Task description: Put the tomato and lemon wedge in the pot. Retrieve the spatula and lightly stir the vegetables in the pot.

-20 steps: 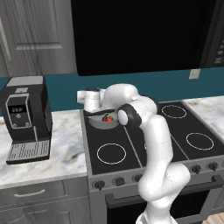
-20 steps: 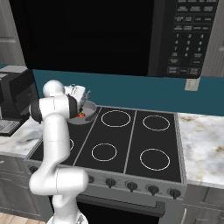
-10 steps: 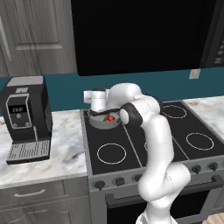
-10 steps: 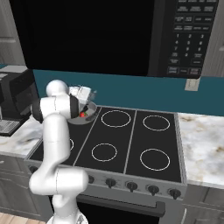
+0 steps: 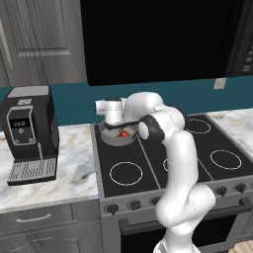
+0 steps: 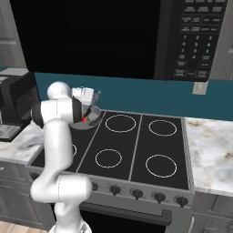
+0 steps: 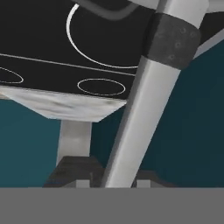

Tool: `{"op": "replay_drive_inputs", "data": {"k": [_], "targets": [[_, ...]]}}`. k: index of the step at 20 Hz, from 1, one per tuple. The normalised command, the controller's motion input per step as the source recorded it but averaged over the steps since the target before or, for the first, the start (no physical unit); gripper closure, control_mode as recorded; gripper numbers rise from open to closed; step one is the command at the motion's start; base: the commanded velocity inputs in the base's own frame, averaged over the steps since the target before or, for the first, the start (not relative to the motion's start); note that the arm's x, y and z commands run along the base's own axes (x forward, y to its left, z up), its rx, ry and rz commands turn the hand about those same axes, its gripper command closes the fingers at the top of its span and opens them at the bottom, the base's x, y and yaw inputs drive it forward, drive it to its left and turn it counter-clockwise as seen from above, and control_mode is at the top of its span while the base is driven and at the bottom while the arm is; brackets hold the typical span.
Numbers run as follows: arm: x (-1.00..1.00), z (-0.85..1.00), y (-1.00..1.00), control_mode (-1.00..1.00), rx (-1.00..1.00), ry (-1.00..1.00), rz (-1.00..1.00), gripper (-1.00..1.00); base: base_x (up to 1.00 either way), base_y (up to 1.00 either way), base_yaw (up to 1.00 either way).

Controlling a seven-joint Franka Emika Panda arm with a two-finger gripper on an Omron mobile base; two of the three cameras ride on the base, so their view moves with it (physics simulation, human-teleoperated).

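Note:
The grey pot [image 5: 106, 137] [image 6: 94, 113] sits on the stove's back left burner. Inside it lies the red tomato [image 5: 124, 133] [image 6: 84, 119]. My gripper [image 5: 114, 122] [image 6: 86, 105] hangs over the pot, pointing sideways to the right across the stove. In the hand view my gripper [image 7: 109, 177] is shut on the spatula [image 7: 144, 109]: its pale handle runs up from between the fingertips to a dark head [image 7: 173, 41]. A dark part of the spatula [image 5: 121, 126] reaches in beside the tomato. The lemon wedge is hidden.
A black coffee machine [image 5: 29, 128] [image 6: 16, 102] stands on the marble counter left of the stove [image 5: 148, 168]. The teal back wall [image 6: 136, 98] rises just behind the pot. A microwave [image 6: 195, 41] hangs above on the right.
My hand has shifted slightly to the right over the pot, the spatula still in its grip. The tomato stays in the pot.

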Motion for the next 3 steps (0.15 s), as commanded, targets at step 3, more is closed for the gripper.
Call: {"op": "replay_drive_inputs", "data": {"k": [3], "targets": [[0.00, 0.67, -0.14, -1.00, 0.00, 0.00, 0.07, 1.00, 0.00, 0.00, 0.00]]}}
